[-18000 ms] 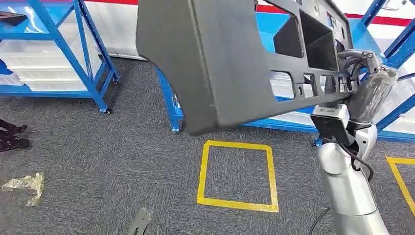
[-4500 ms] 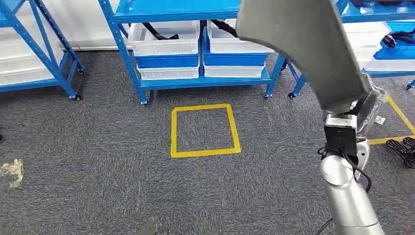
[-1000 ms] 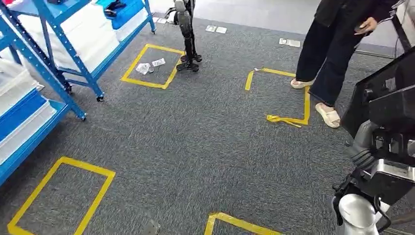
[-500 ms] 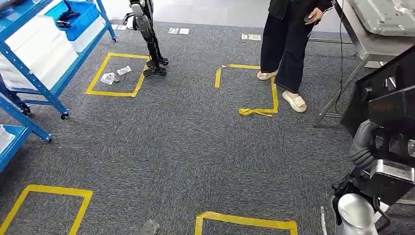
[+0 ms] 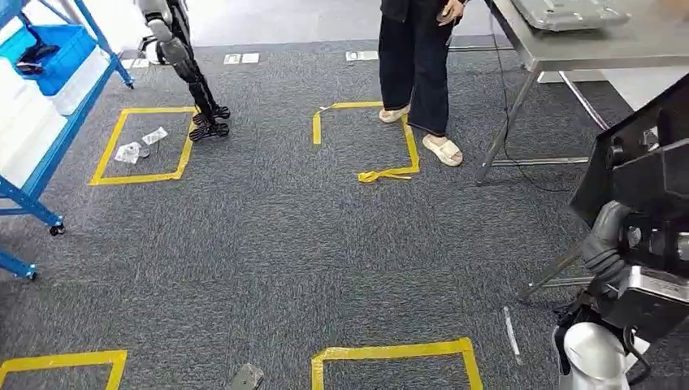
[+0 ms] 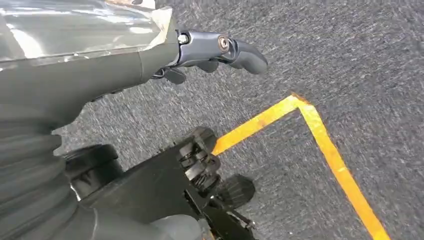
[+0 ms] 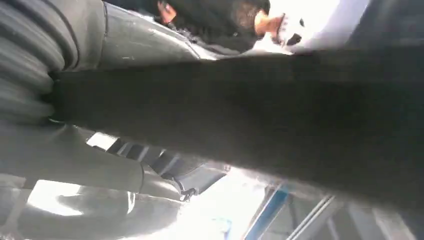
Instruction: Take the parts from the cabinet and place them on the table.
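Right hand (image 5: 605, 248) wrapped around lower edge of big dark plastic part (image 5: 642, 175), fingers closed on it, part held upright above wrist at right side of head view. Left hand (image 6: 215, 50) hanging over grey carpet (image 5: 284, 244) w/ nothing in it, fingers only a bit curled, yellow tape corner (image 6: 300, 102) on floor below. Ahead and left of right hand, metal table (image 5: 601, 45) w/ grey tray (image 5: 569, 12) on top, person (image 5: 418, 65) standing just beside table.
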Controlling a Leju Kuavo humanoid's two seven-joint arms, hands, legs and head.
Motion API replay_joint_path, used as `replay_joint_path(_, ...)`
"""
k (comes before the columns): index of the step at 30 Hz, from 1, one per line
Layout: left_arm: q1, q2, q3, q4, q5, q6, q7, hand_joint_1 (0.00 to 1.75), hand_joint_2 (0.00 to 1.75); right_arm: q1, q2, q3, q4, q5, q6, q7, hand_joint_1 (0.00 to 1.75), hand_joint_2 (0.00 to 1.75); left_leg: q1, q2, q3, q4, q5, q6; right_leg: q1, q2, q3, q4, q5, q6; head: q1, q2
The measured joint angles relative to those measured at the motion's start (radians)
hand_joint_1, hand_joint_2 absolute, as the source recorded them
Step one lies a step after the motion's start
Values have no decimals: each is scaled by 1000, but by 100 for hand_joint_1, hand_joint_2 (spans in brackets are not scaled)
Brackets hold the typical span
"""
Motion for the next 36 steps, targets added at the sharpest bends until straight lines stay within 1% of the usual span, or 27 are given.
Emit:
replay_joint_path(1,-1,-1,0,0,2,1,0,0,175,-2,0,1,0,2,0,0,175,175,3,12,1,0,-3,-4,-3,13,-2,-1,3,-10,-1,0)
replay_joint_path(2,-3,-2,0,0,4,1,0,0,175,-3,1,2,0,4,2,0,175,175,12,-18,-2,11,-14,-15,-15,24,-1,-4,5,-19,-1,0)
replay_joint_path(3,-3,-3,0,0,4,1,0,0,175,-6,1,1,0,5,3,0,175,175,14,-69,-20,44,-42,-17,-13,32,-1,-4,5,-26,-2,0)
replay_joint_path(5,2,-5,0,1,8,2,0,0,175,-11,4,3,0,9,6,0,175,175,15,-110,-91,201,-123,-17,-10,52,-3,-4,7,-38,-4,0)
replay_joint_path(7,6,-5,0,2,9,2,2,0,175,-11,6,4,3,10,7,0,175,175,15,-116,-156,325,-156,-16,-4,76,-4,-3,8,-42,-3,0)
replay_joint_path(8,6,-6,0,3,10,2,2,0,175,-12,6,4,4,10,7,1,175,175,15,-116,-157,317,-137,-14,-4,88,-3,-3,8,-41,-3,0)
replay_joint_path(10,6,-6,0,3,10,2,2,0,175,-15,8,4,4,18,7,3,175,175,15,-122,-102,187,-51,-6,-4,115,-1,-3,8,-40,-3,0)
replay_joint_path(11,5,-6,0,3,10,2,2,0,175,-16,9,4,4,21,7,5,175,175,15,-143,-61,99,-6,0,-4,127,1,-3,9,-40,-4,0)
replay_joint_path(12,4,-5,0,3,8,2,2,0,175,-15,9,4,4,25,6,8,175,175,18,-197,-33,36,9,7,-7,136,0,-2,10,-38,-3,0)
replay_joint_path(13,4,-6,0,3,7,1,3,0,175,-16,8,4,3,27,3,11,175,175,20,-205,-23,15,3,5,7,146,-5,1,12,-33,-2,0)
replay_joint_path(15,5,-8,0,3,6,1,6,0,175,-10,9,4,2,31,0,13,175,175,9,-180,-26,19,2,5,-6,167,-14,-4,20,-21,-3,0)
replay_joint_path(17,1,-9,0,3,6,0,6,0,175,-4,7,3,2,34,-2,14,175,175,15,-152,-11,-3,17,20,1,182,-20,-6,25,-5,-2,0)
replay_joint_path(18,-1,-9,0,3,6,0,6,0,175,0,7,3,1,34,-2,15,175,175,13,-141,-8,-7,22,25,0,124,-39,20,10,-10,-3,0)
replay_joint_path(19,-1,-9,0,3,5,-1,6,0,175,-1,6,3,0,34,-2,16,175,175,13,-127,-8,-7,22,30,4,90,-64,76,-21,-17,5,0)
replay_joint_path(21,3,-9,0,3,5,-3,6,0,175,2,8,3,0,34,-2,17,175,175,9,-96,-10,-7,22,31,2,65,-140,239,-84,-22,6,0)
replay_joint_path(22,3,-9,0,4,6,-2,6,0,175,7,8,4,0,34,-2,18,175,175,8,-82,-11,-7,21,32,1,59,-171,304,-100,-19,7,0)
replay_joint_path(23,3,-9,0,4,6,-2,6,0,175,11,8,4,0,34,-2,20,175,175,9,-70,-11,-7,20,31,-3,56,-177,315,-97,-12,7,0)
replay_joint_path(24,2,-9,0,4,6,-2,6,0,175,12,8,3,0,34,-2,22,175,175,10,-57,-11,-7,19,29,-8,53,-154,276,-79,-1,7,0)
replay_joint_path(26,1,-10,0,4,6,-2,6,0,175,11,7,3,0,34,-2,22,175,175,13,-36,-6,-6,14,21,-15,28,-56,99,-19,23,7,0)
replay_joint_path(27,0,-10,0,4,6,-2,6,0,175,12,7,3,0,34,-2,22,175,175,10,-29,-2,-3,9,13,-17,-15,-6,13,3,31,9,0)
replay_joint_path(28,0,-9,0,4,6,-2,6,0,175,9,7,3,0,34,-2,22,175,175,2,-19,-5,0,2,4,-6,-32,6,4,-1,21,11,0)
replay_joint_path(29,0,-8,0,4,5,-2,6,0,175,11,8,3,-1,34,-1,23,175,175,0,-13,-2,2,-1,0,-6,-16,1,-1,3,7,5,0)
replay_joint_path(32,-4,-8,0,4,6,-2,6,0,175,14,5,-1,-1,34,1,24,175,175,5,15,6,-2,-5,-8,-6,16,-4,1,4,-13,5,0)
replay_joint_path(33,-7,-9,0,4,6,-3,6,0,175,16,3,-2,-3,34,3,24,175,175,14,-22,3,8,-17,-18,-16,26,-3,-1,7,-22,3,0)
replay_joint_path(34,-7,-9,0,4,6,-3,5,0,175,13,2,-2,-3,34,3,24,175,175,17,-70,-16,43,-45,-19,-14,35,-3,-1,5,-25,2,0)
replay_joint_path(35,-6,-10,0,5,6,-2,5,0,175,11,2,-2,-3,34,3,24,175,175,17,-95,-45,113,-85,-19,-12,43,-3,-1,7,-36,0,0)
replay_joint_path(36,-4,-10,0,5,6,-3,6,0,175,12,3,-1,-3,34,5,24,175,175,17,-108,-89,204,-125,-18,-9,55,-3,-1,7,-37,-3,0)
